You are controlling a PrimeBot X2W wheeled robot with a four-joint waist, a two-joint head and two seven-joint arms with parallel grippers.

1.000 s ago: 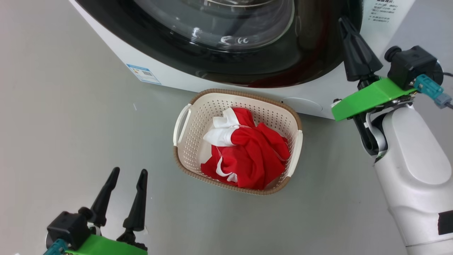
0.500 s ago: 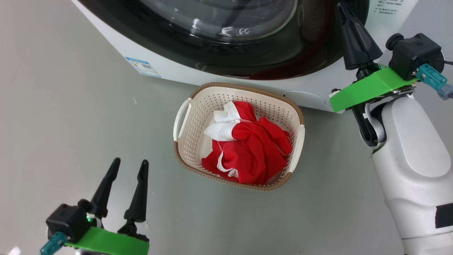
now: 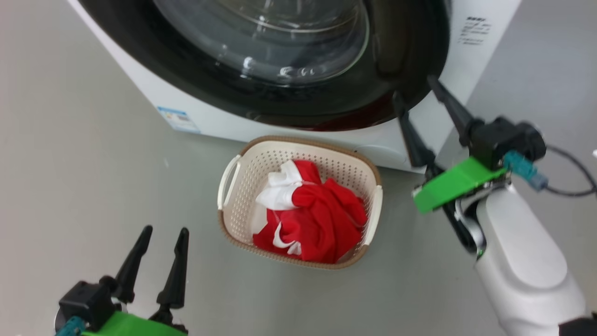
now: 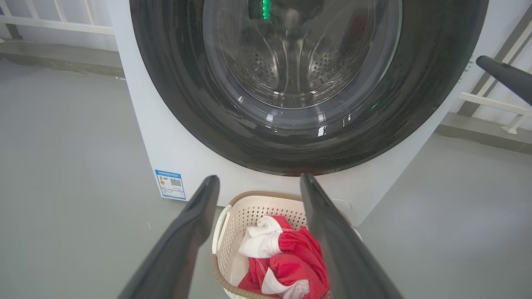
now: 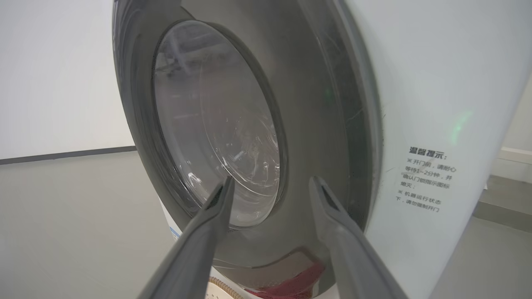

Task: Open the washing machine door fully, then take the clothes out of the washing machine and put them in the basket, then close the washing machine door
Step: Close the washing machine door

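The washer (image 3: 471,51) is seen with its door (image 3: 224,88) lying closed against the white front. The basket (image 3: 242,168) is set on the floor (image 3: 70,163) just before the washer, below the door, and the clothes (image 3: 317,224) are heaped inside it. The right hand (image 3: 414,87) is held empty with fingers spread, raised at the door's lower right rim; contact cannot be told. The left hand (image 3: 165,229), likewise spread and empty, is held low, left of the basket and apart from it, fingers pointed toward the washer.
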